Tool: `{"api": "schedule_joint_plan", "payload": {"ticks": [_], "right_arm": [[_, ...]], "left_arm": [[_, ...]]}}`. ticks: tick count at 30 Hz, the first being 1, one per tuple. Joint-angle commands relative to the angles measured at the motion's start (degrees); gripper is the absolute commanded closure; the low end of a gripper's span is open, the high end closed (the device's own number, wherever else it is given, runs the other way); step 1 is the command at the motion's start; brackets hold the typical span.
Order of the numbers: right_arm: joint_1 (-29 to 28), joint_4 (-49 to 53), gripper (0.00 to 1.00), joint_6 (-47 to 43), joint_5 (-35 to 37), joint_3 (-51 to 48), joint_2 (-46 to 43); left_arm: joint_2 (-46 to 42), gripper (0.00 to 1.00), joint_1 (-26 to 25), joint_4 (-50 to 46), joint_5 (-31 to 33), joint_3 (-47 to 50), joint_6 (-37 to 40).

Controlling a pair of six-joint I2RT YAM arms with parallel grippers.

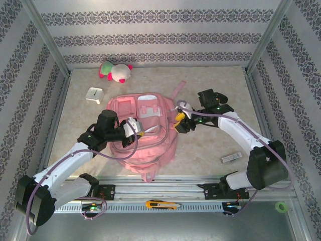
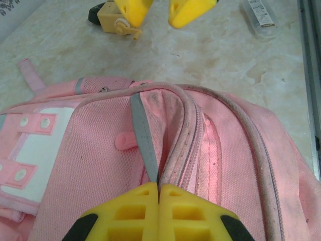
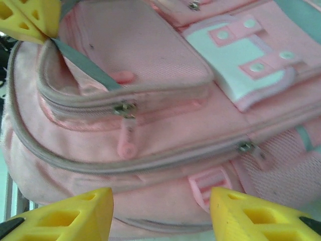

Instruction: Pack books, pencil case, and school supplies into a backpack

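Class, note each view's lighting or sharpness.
Top view: even light, sharp, soft shadows on the table. Left wrist view: backpack weave crisp around the left claw pinching a grey strap. Right wrist view: backpack soft, open right claw blurred.

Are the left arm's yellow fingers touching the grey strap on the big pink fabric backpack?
Touching. In the left wrist view the left fingers are shut together, pinching the grey strap's end between them.

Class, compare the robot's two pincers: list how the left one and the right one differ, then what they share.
The left pincer is shut; the right pincer is open. The left pincer pinches the backpack's grey strip; the right pincer holds nothing. Both have yellow fingers.
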State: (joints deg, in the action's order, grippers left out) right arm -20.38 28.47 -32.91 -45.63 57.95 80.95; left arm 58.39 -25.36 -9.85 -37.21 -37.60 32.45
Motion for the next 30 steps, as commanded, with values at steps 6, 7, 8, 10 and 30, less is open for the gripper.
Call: {"api": "schedule_joint_plan", "payload": {"ticks": [6,7,8,10,30], "right_arm": [[-6.2,-2.3,0.47,-1.3,-2.7,4.1,7.2],[-6.7,-2.0,0.47,-1.6,-2.9,4.7,8.1],[-7.1,-1.6,0.47,-2.0,-3.3,5.2,9.0],[-7.3,-0.4,0.49,-2.8,-4.4,6.2,10.0],[-7.5,0.0,0.89,-0.3,-5.7,5.0,8.3]], "left_arm": [[-0.5,1.0,1.3,5.6,-3.7,-0.4,-0.6],[-0.4,1.0,1.3,5.8,-3.7,-0.5,-0.7],[-0.3,1.0,1.4,6.1,-3.4,-0.5,-0.9],[0.1,1.0,1.3,6.6,-2.4,-0.6,-1.4],[1.7,1.0,1.3,10.2,-1.8,-0.3,-3.9]]}}
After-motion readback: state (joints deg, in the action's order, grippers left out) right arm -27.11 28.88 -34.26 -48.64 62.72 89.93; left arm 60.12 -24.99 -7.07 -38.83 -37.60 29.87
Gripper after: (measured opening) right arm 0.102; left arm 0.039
